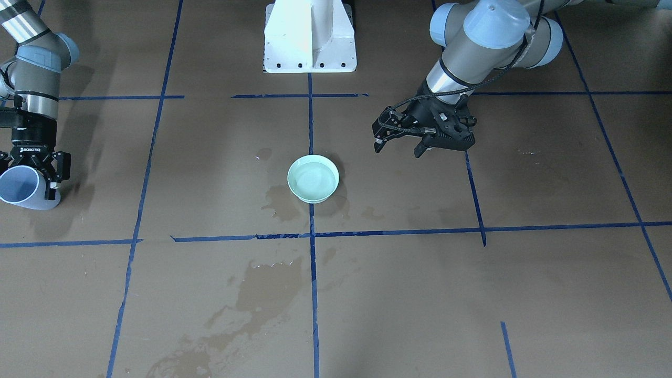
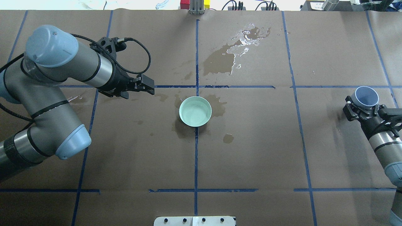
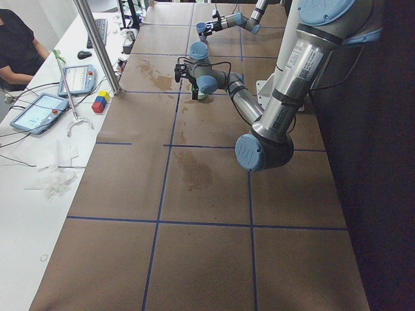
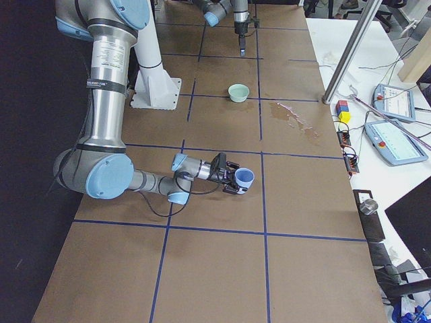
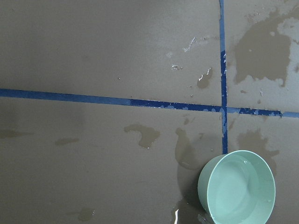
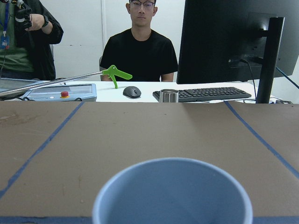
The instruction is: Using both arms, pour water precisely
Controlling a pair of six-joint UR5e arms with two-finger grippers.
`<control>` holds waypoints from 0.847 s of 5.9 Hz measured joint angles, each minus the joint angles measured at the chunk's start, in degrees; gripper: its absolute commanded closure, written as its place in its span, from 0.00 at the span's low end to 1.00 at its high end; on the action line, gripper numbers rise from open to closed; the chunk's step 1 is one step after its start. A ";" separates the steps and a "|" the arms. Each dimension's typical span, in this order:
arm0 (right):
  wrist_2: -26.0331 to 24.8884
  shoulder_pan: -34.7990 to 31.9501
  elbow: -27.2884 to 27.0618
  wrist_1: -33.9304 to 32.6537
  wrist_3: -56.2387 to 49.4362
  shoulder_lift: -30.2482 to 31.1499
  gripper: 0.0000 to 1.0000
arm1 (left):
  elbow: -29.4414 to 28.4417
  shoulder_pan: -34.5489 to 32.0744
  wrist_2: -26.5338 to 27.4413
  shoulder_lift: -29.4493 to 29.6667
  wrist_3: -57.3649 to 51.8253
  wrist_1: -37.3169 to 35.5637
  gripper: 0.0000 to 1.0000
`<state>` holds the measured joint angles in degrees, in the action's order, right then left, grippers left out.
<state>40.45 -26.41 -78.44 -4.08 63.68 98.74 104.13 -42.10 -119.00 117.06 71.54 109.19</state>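
Note:
A mint green bowl (image 2: 195,111) stands at the table's centre with clear water (image 1: 313,177) in it; the left wrist view has the bowl (image 5: 236,189) at lower right. My left gripper (image 1: 398,151) hangs open and empty, off to the bowl's side and a little nearer the robot, its fingers apart. Far out on the other side, my right gripper (image 2: 364,104) is shut on a pale blue cup (image 2: 366,95), held upright low over the table. The cup's rim (image 6: 173,186) fills the bottom of the right wrist view. I cannot tell what is in it.
Dark wet stains (image 2: 226,56) lie beyond the bowl and around it (image 2: 228,138). Blue tape lines grid the brown table cover. The white pedestal (image 1: 310,39) stands at the robot's side. Beyond the far edge is a desk with a keyboard (image 6: 212,93), a monitor and two people.

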 measured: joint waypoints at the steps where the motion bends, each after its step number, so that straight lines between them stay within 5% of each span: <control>1: 1.89 -2.09 -1.57 -0.03 -4.06 -0.38 0.85 | 0.01 0.00 0.00 0.00 0.00 0.04 0.00; 3: 8.82 -5.97 -4.17 -0.27 -13.78 -1.60 0.95 | 0.00 0.00 0.00 0.00 0.00 0.06 0.00; 5: 11.07 -6.48 -5.39 -0.91 -17.13 -6.82 0.94 | -0.09 0.00 0.00 0.01 0.00 0.06 0.00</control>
<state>51.51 -32.89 -83.83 -4.99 46.55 91.92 104.04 -42.10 -119.00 117.07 71.54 109.25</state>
